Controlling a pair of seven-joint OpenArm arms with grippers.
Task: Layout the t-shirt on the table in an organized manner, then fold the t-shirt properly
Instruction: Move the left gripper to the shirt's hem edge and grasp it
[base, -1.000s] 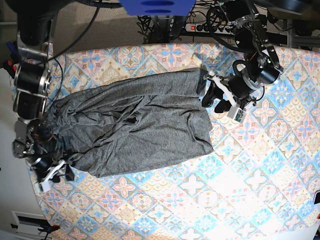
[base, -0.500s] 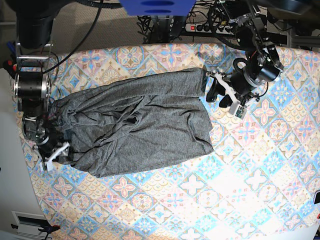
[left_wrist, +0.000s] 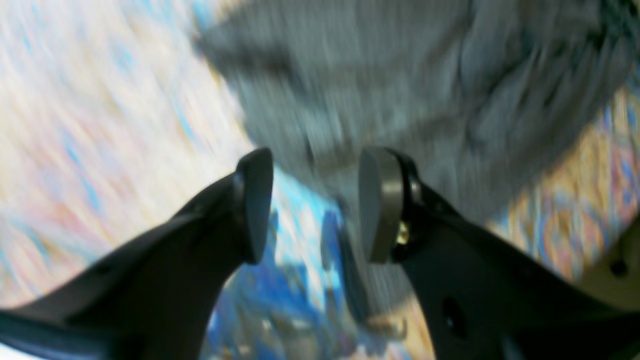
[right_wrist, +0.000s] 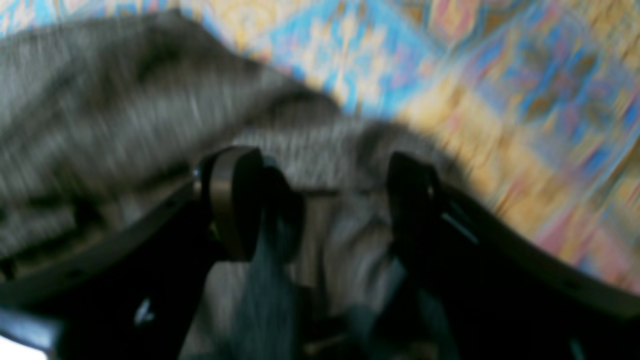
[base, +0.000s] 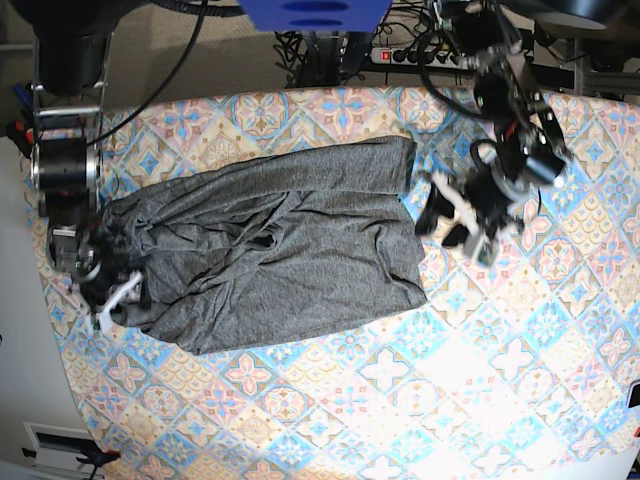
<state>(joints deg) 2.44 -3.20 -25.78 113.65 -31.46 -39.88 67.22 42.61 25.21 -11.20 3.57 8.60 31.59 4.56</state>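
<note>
The dark grey t-shirt (base: 280, 250) lies crumpled and bunched on the patterned table (base: 480, 380), its length running left to right. My left gripper (base: 441, 222) hovers just off the shirt's right edge. In the left wrist view it (left_wrist: 315, 205) is open, with the t-shirt's edge and tablecloth between the fingers and the t-shirt (left_wrist: 400, 75) beyond them. My right gripper (base: 108, 300) sits at the shirt's bunched left end. The right wrist view shows it (right_wrist: 320, 205) open, jaws apart over grey t-shirt folds (right_wrist: 125, 100). Both wrist views are motion-blurred.
Cables and a power strip (base: 400, 55) lie behind the table's far edge, and a blue object (base: 315, 12) hangs at the top. The table's left edge runs close to my right arm (base: 62, 165). Bare patterned cloth spreads to the front and right.
My left gripper has stayed near the shirt's right edge. My right gripper has moved lower at the shirt's left end. The shirt has barely shifted.
</note>
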